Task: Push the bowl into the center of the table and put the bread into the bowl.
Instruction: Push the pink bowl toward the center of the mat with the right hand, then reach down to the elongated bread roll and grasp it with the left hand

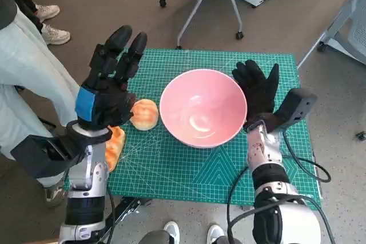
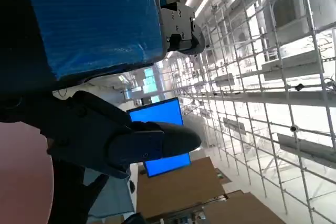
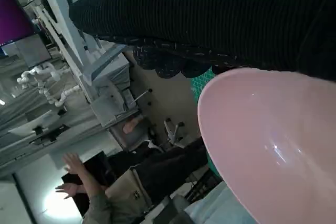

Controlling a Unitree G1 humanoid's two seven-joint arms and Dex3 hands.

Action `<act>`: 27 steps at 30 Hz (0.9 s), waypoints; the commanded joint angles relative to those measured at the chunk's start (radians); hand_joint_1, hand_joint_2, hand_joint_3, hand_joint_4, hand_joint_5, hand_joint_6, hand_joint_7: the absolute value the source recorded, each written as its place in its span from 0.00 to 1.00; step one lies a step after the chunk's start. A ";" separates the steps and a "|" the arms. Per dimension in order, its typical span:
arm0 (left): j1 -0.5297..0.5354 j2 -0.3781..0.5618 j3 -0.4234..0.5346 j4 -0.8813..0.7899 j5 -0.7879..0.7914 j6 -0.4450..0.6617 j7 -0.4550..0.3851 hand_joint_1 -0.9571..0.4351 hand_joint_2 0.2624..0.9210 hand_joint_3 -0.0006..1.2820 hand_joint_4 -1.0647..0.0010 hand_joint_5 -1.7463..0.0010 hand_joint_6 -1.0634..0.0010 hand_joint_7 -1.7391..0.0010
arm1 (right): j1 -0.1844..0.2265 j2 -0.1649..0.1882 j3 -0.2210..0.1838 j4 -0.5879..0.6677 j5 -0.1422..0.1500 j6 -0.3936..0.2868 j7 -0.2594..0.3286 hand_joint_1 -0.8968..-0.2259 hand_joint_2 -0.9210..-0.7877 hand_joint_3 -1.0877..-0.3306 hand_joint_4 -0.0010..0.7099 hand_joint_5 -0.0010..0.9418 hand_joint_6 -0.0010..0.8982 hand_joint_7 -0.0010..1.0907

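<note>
a pink bowl (image 1: 203, 108) is seen upright, mouth up, near the middle of the counter (image 1: 171, 170), on a green cutting mat (image 1: 189, 167). being round, it shows no long axis. the right robot hand (image 1: 258, 87) is raised beside the bowl's right rim, fingers pointed toward the far edge and slightly spread, nothing held; in the right wrist view the glove lies just beside the rim, but contact cannot be told. the left robot hand (image 1: 108, 78) is raised above the mat's left part, fingers apart and empty. a round bread roll (image 1: 144, 114) is found just left of the bowl. a second, longer bread (image 1: 114, 147) lies at the mat's left edge, partly hidden by the left forearm, so its axis cannot be judged. a person's legs (image 1: 28, 78) are seen at the left.
</note>
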 commanded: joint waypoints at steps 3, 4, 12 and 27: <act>0.008 0.007 0.002 -0.003 0.003 0.004 -0.001 0.23 1.00 0.35 0.85 1.00 1.00 0.72 | 0.009 -0.032 -0.001 -0.014 -0.005 -0.021 0.021 0.47 0.00 0.33 0.27 0.01 0.29 0.16; 0.008 0.006 0.001 -0.003 0.005 0.003 0.000 0.23 1.00 0.35 0.85 1.00 1.00 0.71 | 0.010 -0.034 0.001 -0.019 -0.007 -0.031 0.024 0.48 0.00 0.33 0.26 0.00 0.29 0.16; -0.011 -0.004 -0.014 0.004 0.019 0.008 0.010 0.24 1.00 0.35 0.85 1.00 1.00 0.73 | 0.041 -0.060 0.052 -0.100 -0.041 -0.194 0.092 0.48 0.00 0.33 0.24 0.00 0.27 0.15; -0.063 -0.023 -0.050 0.005 0.028 0.023 0.019 0.24 1.00 0.35 0.85 1.00 1.00 0.74 | 0.225 -0.074 0.196 -0.499 -0.094 -0.374 0.191 0.32 0.00 0.44 0.26 0.01 0.28 0.17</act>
